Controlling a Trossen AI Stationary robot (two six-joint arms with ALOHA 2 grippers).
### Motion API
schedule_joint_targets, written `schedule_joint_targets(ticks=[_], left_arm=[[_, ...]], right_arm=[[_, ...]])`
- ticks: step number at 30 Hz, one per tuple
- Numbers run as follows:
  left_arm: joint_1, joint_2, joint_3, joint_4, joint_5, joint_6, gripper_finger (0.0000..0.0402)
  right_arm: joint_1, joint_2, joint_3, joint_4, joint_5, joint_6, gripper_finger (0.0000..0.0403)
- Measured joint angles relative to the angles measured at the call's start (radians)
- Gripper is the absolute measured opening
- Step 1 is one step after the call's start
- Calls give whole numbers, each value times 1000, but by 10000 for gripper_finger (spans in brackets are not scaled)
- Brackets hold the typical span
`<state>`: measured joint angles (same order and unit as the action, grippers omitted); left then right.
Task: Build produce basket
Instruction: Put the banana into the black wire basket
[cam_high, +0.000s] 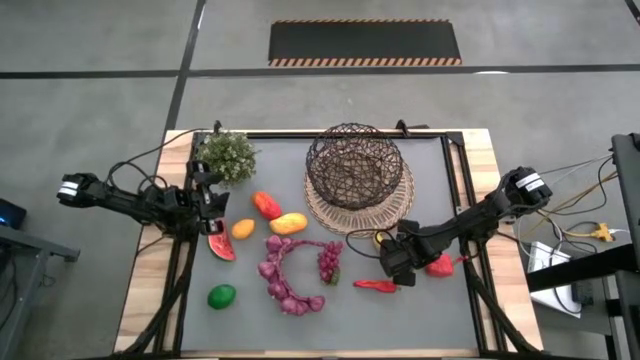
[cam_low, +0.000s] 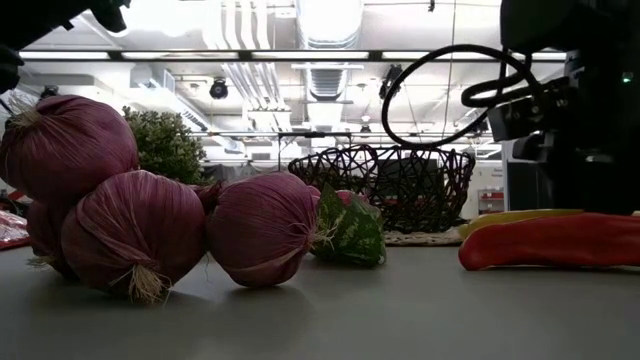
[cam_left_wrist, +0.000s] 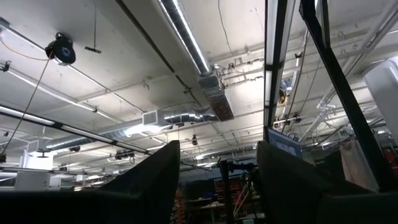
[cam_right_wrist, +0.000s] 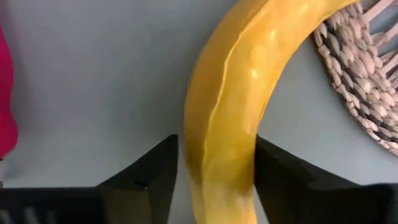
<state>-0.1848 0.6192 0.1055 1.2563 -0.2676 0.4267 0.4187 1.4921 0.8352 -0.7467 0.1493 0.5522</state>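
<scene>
I had the right gripper (cam_right_wrist: 214, 180) down with its dark fingers straddling the smooth, curved yellow banana (cam_right_wrist: 239, 106), unclenched, beside the woven tan mat (cam_high: 392, 212) under the dark wire-mesh basket (cam_high: 356, 165) near the table's far edge. My left gripper (cam_high: 212, 200) idled, splayed, by the left edge.

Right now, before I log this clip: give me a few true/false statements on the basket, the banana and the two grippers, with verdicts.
1. The basket is empty. True; only bare mesh shows in the high view.
2. The banana lies between the right gripper's fingers. True; a finger stands on each side of it.
3. The basket sits on bare table. False; it rests on a woven mat.
4. The left gripper holds the lime. False; its fingers are open and point up at the ceiling, and the lime lies alone on the table.
5. The banana is in the basket. False; it lies on the table beside the mat.
</scene>
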Motion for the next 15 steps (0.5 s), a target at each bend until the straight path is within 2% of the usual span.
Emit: schedule_joint_targets(ticks=[6, 15], left_arm=[[0, 0, 0, 0, 0, 0, 196], [0, 2, 0, 0, 0, 0, 196]], right_arm=[[0, -3, 0, 2, -16, -3, 94], [0, -33, 48, -1, -42, -28, 97]])
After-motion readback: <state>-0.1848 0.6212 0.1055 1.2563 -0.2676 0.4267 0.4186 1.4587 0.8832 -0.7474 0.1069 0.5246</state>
